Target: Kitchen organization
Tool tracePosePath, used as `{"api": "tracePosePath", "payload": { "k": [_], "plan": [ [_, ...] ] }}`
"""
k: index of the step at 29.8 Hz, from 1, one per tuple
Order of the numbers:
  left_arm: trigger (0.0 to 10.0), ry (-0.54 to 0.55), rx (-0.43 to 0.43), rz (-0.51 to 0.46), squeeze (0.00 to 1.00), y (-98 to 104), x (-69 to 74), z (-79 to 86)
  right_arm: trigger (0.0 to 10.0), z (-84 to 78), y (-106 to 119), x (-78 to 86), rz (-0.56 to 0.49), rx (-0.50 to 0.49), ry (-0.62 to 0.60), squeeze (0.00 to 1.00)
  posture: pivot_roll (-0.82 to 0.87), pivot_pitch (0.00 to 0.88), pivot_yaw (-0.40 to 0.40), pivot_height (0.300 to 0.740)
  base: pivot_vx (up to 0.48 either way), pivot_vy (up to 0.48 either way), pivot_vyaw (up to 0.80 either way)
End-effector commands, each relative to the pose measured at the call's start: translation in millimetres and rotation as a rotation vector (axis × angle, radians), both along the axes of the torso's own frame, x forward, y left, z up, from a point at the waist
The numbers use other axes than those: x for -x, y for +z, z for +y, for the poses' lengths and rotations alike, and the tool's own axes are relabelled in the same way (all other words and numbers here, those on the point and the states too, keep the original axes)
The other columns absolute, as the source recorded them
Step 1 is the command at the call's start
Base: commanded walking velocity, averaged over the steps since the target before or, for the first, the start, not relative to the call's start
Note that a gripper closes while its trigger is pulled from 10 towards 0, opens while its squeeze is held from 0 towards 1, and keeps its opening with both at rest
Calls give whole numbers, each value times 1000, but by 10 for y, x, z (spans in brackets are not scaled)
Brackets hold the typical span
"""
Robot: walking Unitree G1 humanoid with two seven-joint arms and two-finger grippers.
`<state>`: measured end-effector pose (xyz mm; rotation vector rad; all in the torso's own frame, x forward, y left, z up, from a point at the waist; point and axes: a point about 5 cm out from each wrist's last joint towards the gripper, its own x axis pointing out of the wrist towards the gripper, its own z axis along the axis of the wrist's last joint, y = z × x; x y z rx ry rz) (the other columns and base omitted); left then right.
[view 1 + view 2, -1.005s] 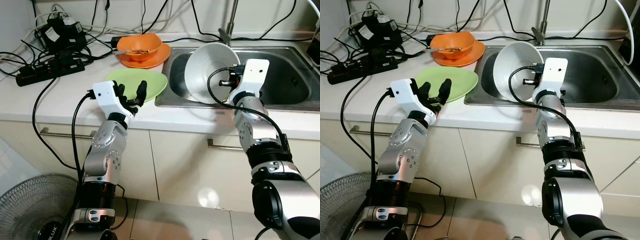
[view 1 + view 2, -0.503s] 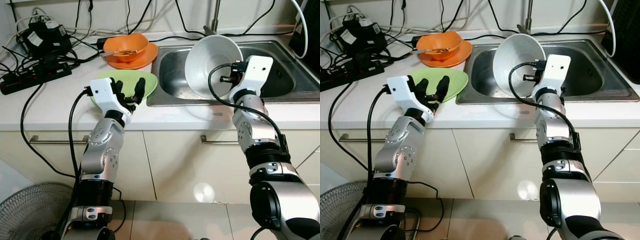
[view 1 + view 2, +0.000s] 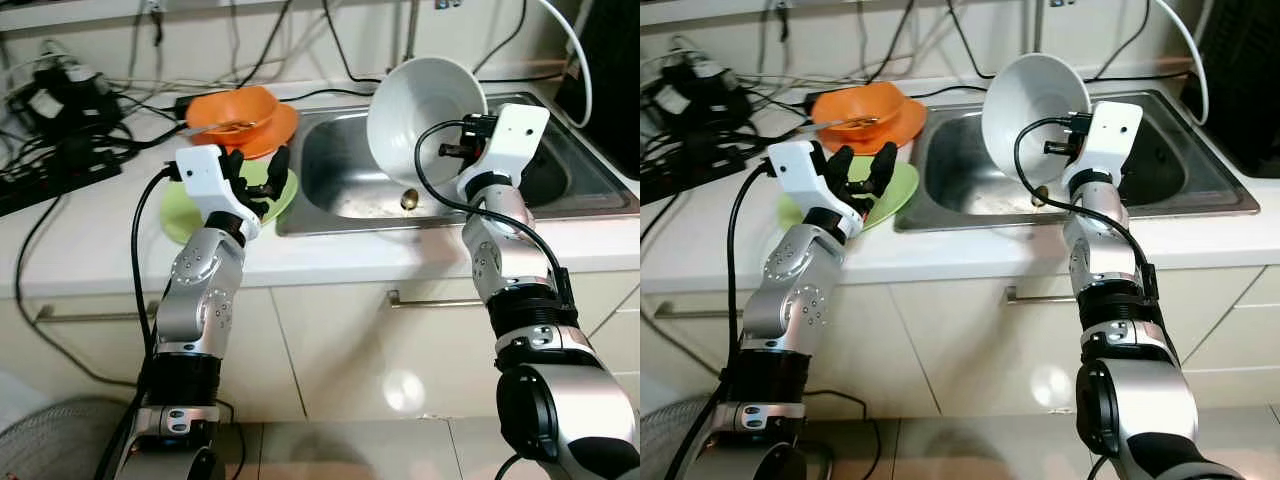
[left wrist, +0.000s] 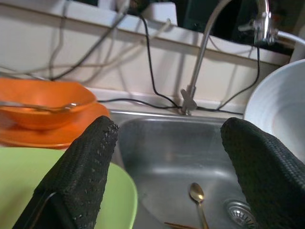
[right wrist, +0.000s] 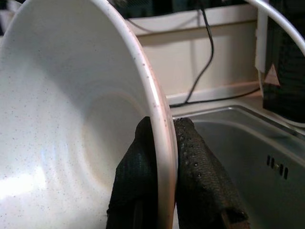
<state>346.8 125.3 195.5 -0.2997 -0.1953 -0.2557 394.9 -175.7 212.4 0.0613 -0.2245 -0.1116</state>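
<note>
white bowl held over sink, left gripper spread above green plate

the right gripper (image 5: 159, 157) pinches the rim of a white bowl (image 3: 420, 105), one finger inside and one outside. the bowl is raised on edge above the sink (image 3: 590, 180), its opening facing the robot, near the sink's front edge. a gold spoon (image 3: 408, 199) lies on the sink floor below the bowl, and the wrist view shows it beside the drain (image 4: 238, 210).

the left gripper (image 3: 258, 178) has its fingers (image 4: 81, 167) spread wide, holding nothing. it hangs just above the green plate (image 3: 190, 215), which lies flat on the counter (image 3: 80, 250) beside the sink's left edge.

behind the green plate, toward the counter's back edge, an orange bowl (image 3: 232, 106) sits on an orange plate (image 3: 285, 122) with a utensil (image 4: 38, 106) across it. a tap (image 4: 198, 67) rises at the sink's back edge. black cables (image 3: 50, 150) lie on the counter's left part
</note>
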Motion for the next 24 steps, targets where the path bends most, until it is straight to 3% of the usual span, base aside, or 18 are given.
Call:
{"api": "tracePosePath", "payload": {
  "k": [1, 15, 24],
  "plan": [
    [10000, 5, -3, -23, 0, 55, 9, 50, 0, 83, 114, 8, -59, -7, 23, 0, -73, 0, 113, 740, 461, 0, 0],
    [10000, -2, -12, -14, 0, 40, 11, 22, 0, 70, 101, 15, -59, -9, 13, 0, -72, 0, 115, 740, 453, 0, 0],
    [10000, -12, 17, -9, 0, 45, 25, 31, 0, 74, 81, 20, -55, -8, 11, 0, -67, 0, 116, 740, 0, 0, 0]
  ]
}}
